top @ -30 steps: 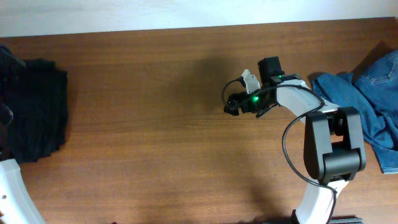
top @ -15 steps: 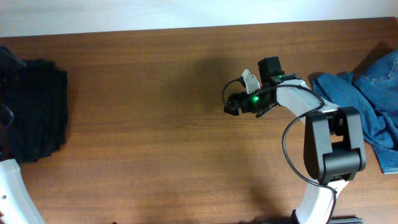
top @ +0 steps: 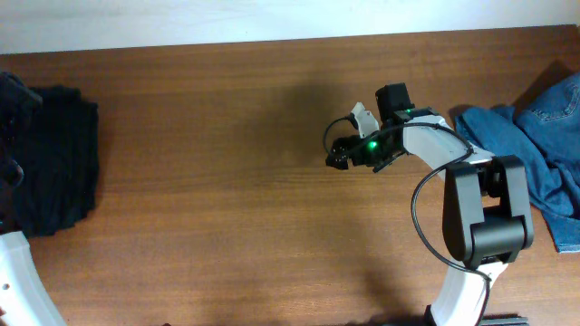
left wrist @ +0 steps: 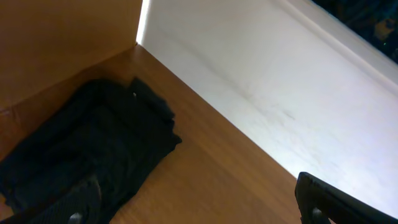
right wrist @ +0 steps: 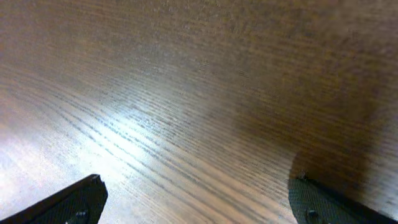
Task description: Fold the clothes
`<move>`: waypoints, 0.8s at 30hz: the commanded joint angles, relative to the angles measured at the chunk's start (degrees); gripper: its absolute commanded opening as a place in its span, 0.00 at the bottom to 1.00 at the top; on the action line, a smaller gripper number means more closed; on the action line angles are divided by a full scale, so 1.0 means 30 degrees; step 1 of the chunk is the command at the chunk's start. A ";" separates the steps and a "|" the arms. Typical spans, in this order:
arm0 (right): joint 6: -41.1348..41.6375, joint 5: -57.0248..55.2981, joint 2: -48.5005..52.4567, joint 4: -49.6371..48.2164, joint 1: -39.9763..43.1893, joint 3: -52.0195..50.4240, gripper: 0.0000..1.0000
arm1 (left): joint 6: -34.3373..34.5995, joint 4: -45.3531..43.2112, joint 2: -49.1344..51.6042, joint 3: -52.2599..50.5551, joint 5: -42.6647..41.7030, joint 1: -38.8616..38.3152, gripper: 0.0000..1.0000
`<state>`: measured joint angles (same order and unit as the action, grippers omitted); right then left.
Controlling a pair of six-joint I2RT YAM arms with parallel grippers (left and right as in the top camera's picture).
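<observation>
The black clothes [top: 56,158] are seen lying in a rumpled heap at the left end of the table [top: 227,199], near its back corner, while blue denim [top: 544,145] is bunched at the right end, well apart from them. The left gripper [left wrist: 199,208] is held above the near edge of the heap with its jaws spread as wide as they go and nothing between them. The right gripper [right wrist: 199,211] is poised over bare wood near the table's middle, its jaws likewise fully parted and nothing gripped.
</observation>
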<state>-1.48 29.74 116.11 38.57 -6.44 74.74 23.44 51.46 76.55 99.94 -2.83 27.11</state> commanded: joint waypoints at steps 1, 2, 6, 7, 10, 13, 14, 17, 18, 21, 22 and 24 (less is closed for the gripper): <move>0.0729 -0.1151 0.2171 0.0816 -0.0444 -0.1559 0.99 | 0.0117 0.0306 -0.0007 -0.0087 -0.0211 -0.0036 0.99; 0.0729 -0.1151 0.2171 0.0787 -0.0444 -0.1559 0.99 | 0.0109 0.0415 -0.0007 -0.0087 -0.0211 -0.0036 0.99; 0.0729 -0.1158 0.2164 0.0787 -0.0444 -0.1559 0.99 | 0.0109 0.0452 -0.0007 -0.0087 -0.0211 -0.0036 0.99; 0.0729 -0.1158 0.2171 0.0787 -0.0444 -0.1559 0.99 | 0.0117 0.0459 -0.0007 -0.0087 -0.0211 -0.0036 0.99; 0.0729 -0.1158 0.2171 0.0787 -0.0444 -0.1559 0.99 | 0.0109 0.0459 -0.0007 -0.0087 -0.0211 -0.0036 0.99; 0.0729 -0.1151 0.2164 0.0787 -0.0444 -0.1559 0.99 | 0.0117 0.0459 -0.0007 -0.0087 -0.0211 -0.0036 0.99; 0.0729 -0.1151 0.2171 0.0787 -0.0444 -0.1559 0.99 | 0.0109 0.0459 -0.0007 -0.0087 -0.0211 -0.0036 0.99; 0.0729 -0.1158 0.2164 0.0787 -0.0444 -0.1559 0.99 | 0.0109 0.0459 -0.0007 -0.0087 -0.0211 -0.0036 0.99; 0.0729 -0.1158 0.2171 0.0787 -0.0444 -0.1559 0.99 | 0.0117 0.0459 -0.0007 -0.0087 -0.0211 -0.0029 0.99; 0.0729 -0.1151 0.2171 0.0852 -0.0444 -0.1559 0.99 | 0.0109 0.0459 -0.0007 -0.0087 -0.0211 -0.0022 0.99; 0.0729 -0.1151 0.2164 0.0874 -0.0444 -0.1559 0.98 | 0.0109 0.0459 -0.0007 -0.0087 -0.0211 -0.0022 0.99; 0.0729 -0.1151 0.2164 0.0874 -0.0444 -0.1559 0.99 | 0.0109 0.0459 -0.0007 -0.0087 -0.0211 -0.0022 0.99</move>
<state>-1.06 30.02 116.14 38.79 -6.44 74.74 23.44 52.95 76.58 99.94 -2.85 27.11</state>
